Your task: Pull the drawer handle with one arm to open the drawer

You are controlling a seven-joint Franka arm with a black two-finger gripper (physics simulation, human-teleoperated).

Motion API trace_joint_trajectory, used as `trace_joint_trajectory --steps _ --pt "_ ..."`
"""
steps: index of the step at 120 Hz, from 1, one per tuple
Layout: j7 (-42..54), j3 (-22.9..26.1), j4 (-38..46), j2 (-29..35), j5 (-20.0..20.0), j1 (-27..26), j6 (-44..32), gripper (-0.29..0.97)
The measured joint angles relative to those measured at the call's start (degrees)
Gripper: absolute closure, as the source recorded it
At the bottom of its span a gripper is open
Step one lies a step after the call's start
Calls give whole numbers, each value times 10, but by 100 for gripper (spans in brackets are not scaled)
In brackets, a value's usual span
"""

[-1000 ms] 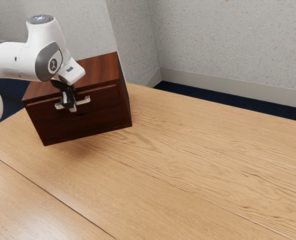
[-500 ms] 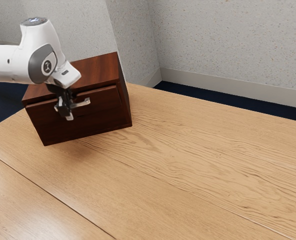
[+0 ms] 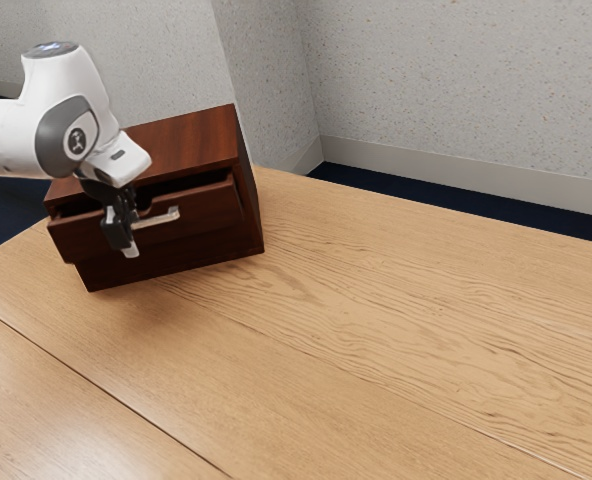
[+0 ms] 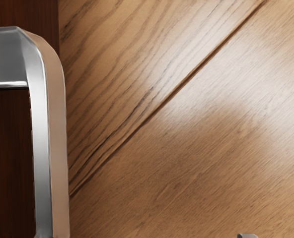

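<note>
One brown box [image 3: 181, 143] is sitting on the bench [image 3: 376, 330], far over at the exterior view's left, close to the corner of the wall [image 3: 266, 80]. The drawer [image 3: 196, 205] is in the top part of the box. It is sticking out of the box a little way, and a dark gap is showing between its top edge and the lid of the box. The drawer front is facing out over the bench, toward the lower left of the exterior view.

The handle [image 3: 156, 217] is a thin silver bar on the drawer front. It is lying longways across the front, from side to side, and its end at the exterior view's right is sitting a bit higher than the other end. In the wrist view the handle [image 4: 42, 129] is showing up close as a bent silver bar, standing out from the dark wood of the drawer [image 4: 8, 158], with the light bench [image 4: 196, 129] beside it.

The arm [image 3: 51, 125] is coming in from the exterior view's left. Its white wrist is hanging just above the front edge of the box, and its hand is pointing down in front of the drawer. The black jaws are open at the handle near its end at the exterior view's left, one hooked behind the bar and pulling it, the other standing well away from it.
</note>
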State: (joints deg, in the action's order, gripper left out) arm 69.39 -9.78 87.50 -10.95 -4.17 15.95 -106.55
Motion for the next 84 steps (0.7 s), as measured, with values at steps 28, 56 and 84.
trace_joint_trajectory --steps 28,56,84 --pt "-11 0 39 35 5 -8 -1 23" --pt "-26 -1 89 76 6 -22 -3 18" --pt "-40 0 155 136 6 -37 -7 21"
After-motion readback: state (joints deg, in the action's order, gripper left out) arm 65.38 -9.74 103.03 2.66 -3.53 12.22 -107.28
